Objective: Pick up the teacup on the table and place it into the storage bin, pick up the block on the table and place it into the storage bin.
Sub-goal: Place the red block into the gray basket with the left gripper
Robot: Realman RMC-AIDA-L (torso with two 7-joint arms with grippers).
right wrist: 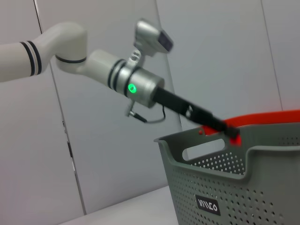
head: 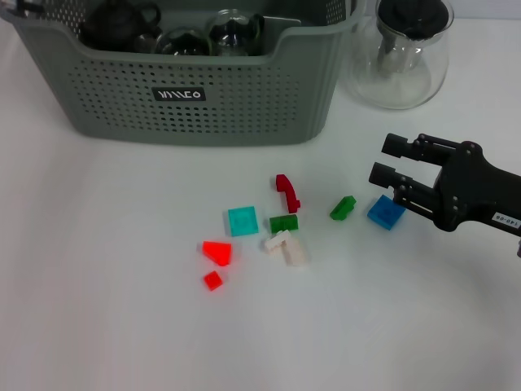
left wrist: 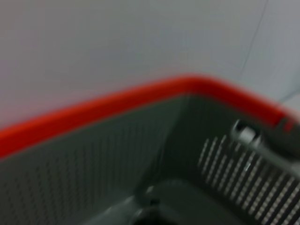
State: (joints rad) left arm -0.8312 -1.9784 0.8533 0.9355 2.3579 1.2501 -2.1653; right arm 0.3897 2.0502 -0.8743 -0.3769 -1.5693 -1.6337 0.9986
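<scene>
Right gripper [head: 389,171] is hanging spread open well above the blue block [head: 385,212] on the tabletop [head: 106,269]; that little thing looks light, hard and slick, so I'd pinch its flat sides before heading for the storage bin [head: 187,90].

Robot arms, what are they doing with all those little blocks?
They are tidying the table into the storage bin. The right pincer hovers open well above the table, near the blue block, and holds nothing yet. The left pincer reaches over the bin's rim, as the right wrist view shows. Dark teaware and glass pieces already sit inside the bin. Red, teal, green and white blocks lie scattered on the table. A glass carafe stands beside the bin.
</scene>
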